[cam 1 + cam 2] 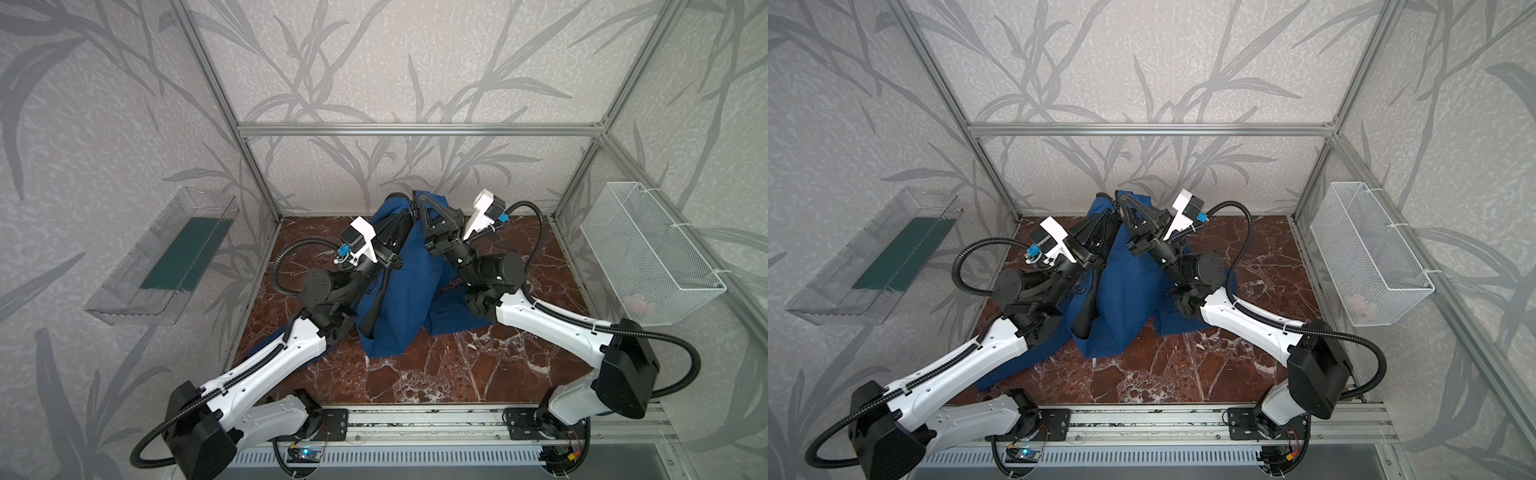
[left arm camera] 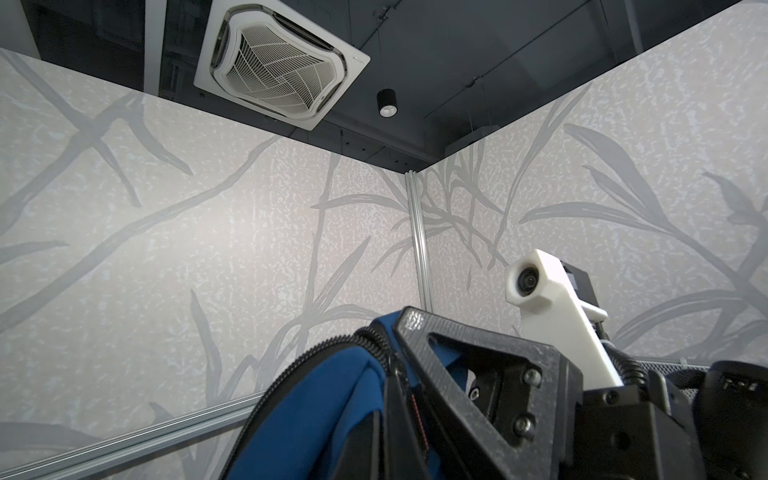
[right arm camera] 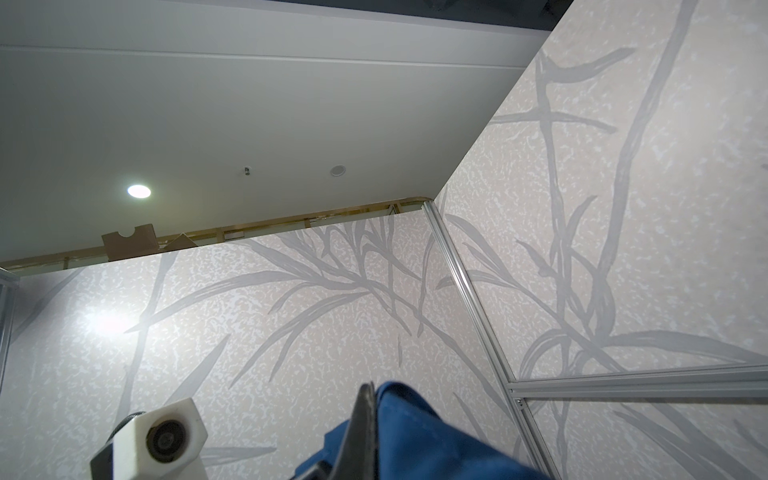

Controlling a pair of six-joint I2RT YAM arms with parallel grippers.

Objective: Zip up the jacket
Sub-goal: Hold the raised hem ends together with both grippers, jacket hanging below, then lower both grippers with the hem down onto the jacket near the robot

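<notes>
- In both top views, the jacket (image 1: 409, 291) (image 1: 1121, 291) is seen drawn up into a peak. Its top edge is clenched by the left fingers (image 1: 406, 214) (image 1: 1109, 212) and, just beside them, by the right fingers (image 1: 424, 205) (image 1: 1124, 203). Below the fingers the fabric is draped down onto the worktop (image 1: 436, 365).
- In the left wrist view, blue fabric edged with black zipper teeth (image 2: 316, 349) is shown touching a right finger.
- In the right wrist view, the jacket is seen pressed against one right finger; the other finger is hidden.
</notes>
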